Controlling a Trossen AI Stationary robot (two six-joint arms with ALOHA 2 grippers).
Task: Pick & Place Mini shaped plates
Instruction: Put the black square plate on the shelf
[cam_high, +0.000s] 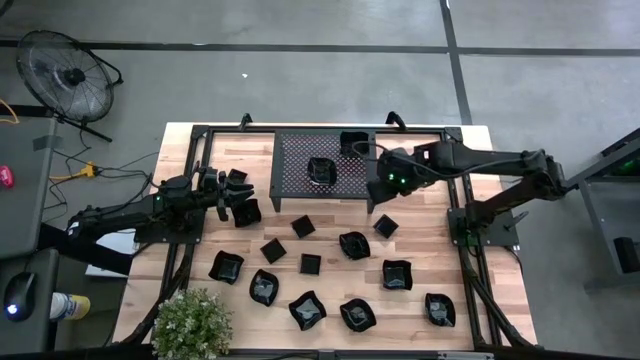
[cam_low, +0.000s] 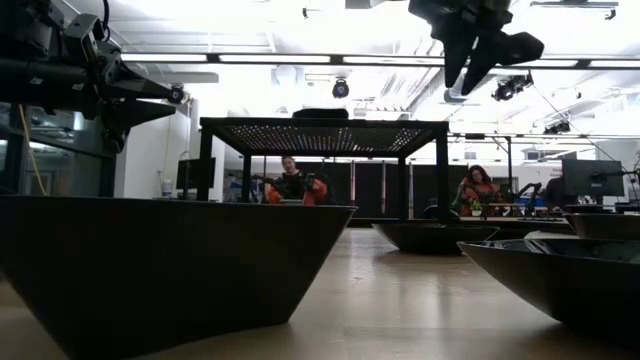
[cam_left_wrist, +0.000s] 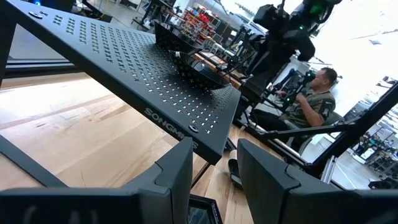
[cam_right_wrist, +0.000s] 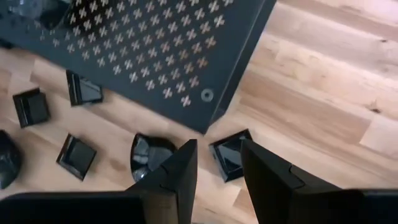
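Mini shaped plates (cam_high: 310, 264) are scattered all over the wooden table (cam_high: 430, 250), most of them spread across the middle and along the near edge, with a potted plant (cam_high: 191, 322) down at the near left corner. Up at the far edge stands the black perforated rack (cam_high: 322, 165), and two plates are on top of it: one with a wavy rim (cam_high: 321, 171) near its centre, another (cam_high: 351, 142) at its far right corner. Over to the right tool (cam_high: 381, 196), and it hangs in the air just off the rack's right near corner, fingers (cam_right_wrist: 177, 171) parted a moderate way with nothing between them (a square plate (cam_right_wrist: 231, 154) and a rounded one (cam_right_wrist: 149, 153) lie straight below on the wood). The left tool (cam_high: 243, 193) hovers near the left edge of the table, just beside the rack's left side, its fingers (cam_left_wrist: 174, 180) also set apart and empty, a square plate (cam_high: 246, 213) right beneath it. Beyond the table, seated people (cam_low: 291, 184) at desks.
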